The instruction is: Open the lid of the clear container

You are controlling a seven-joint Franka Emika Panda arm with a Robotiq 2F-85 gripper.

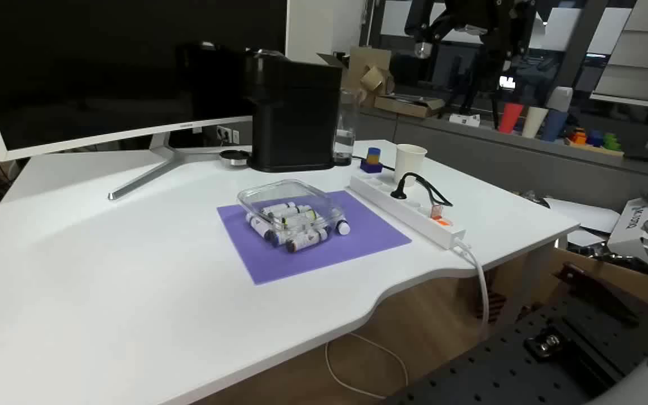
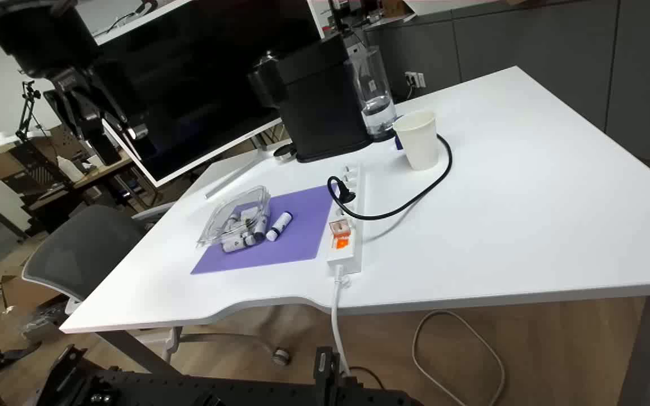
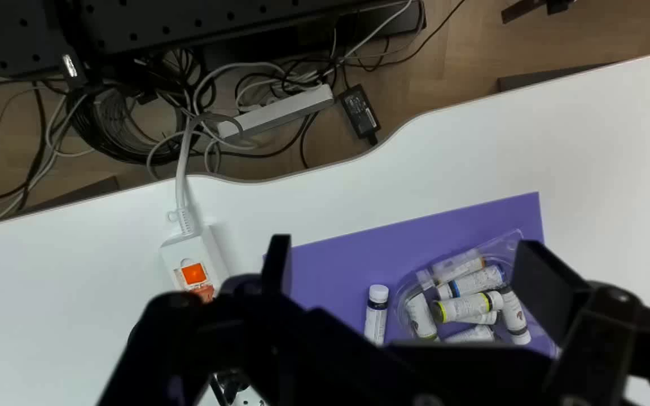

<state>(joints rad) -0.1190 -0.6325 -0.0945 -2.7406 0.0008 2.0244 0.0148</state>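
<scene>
Our hand (image 3: 404,264) hangs well above the desk (image 1: 110,281), fingers (image 3: 280,265) spread with nothing between them, while the clear box (image 1: 327,212) sits below on the purple mat (image 1: 279,267), its lid (image 1: 286,194) seemingly on. In the wrist view the box is off-centre, partly hidden by the finger (image 3: 548,282) on that view's right, so we'd probably shift that way before lowering; its long axis we can't tell
</scene>
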